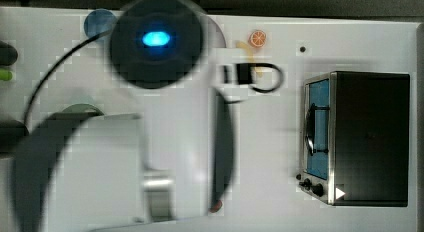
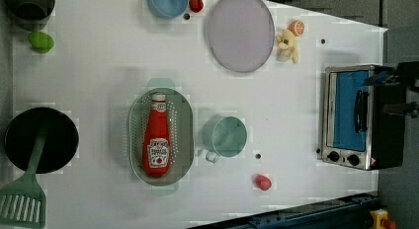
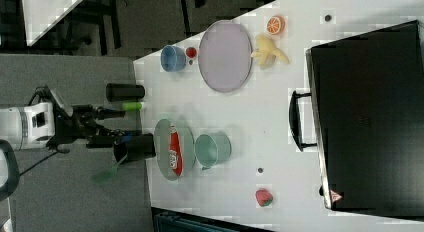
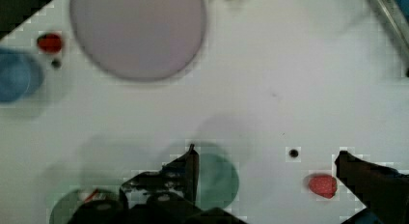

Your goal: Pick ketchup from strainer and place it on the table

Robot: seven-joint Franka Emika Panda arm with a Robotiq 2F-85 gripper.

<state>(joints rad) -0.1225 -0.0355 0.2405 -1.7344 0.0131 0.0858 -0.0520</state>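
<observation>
The ketchup [image 2: 158,140], a red squeeze bottle with a white cap, lies lengthwise in the pale green oval strainer [image 2: 136,115] on the white table [image 2: 99,76]. In the right view the ketchup [image 3: 174,148] lies in the strainer [image 3: 162,142] near the table's [image 3: 280,117] left edge. My gripper [image 3: 111,127] hangs open high above the scene, at the right view's left, with nothing between its fingers. In the wrist view the gripper [image 4: 267,161] stands over bare table, and the bottle's cap end [image 4: 94,195] peeks out beside one finger [image 4: 188,168].
A green cup [image 2: 225,136] stands next to the strainer. A grey-lilac plate [image 2: 239,31], a blue cup [image 2: 167,3], strawberries [image 2: 263,182] and a banana toy [image 2: 287,44] lie around. A toaster oven [image 2: 353,115] fills the left view's right; a black pot [image 2: 42,140] with a spatula sits at the left view's left.
</observation>
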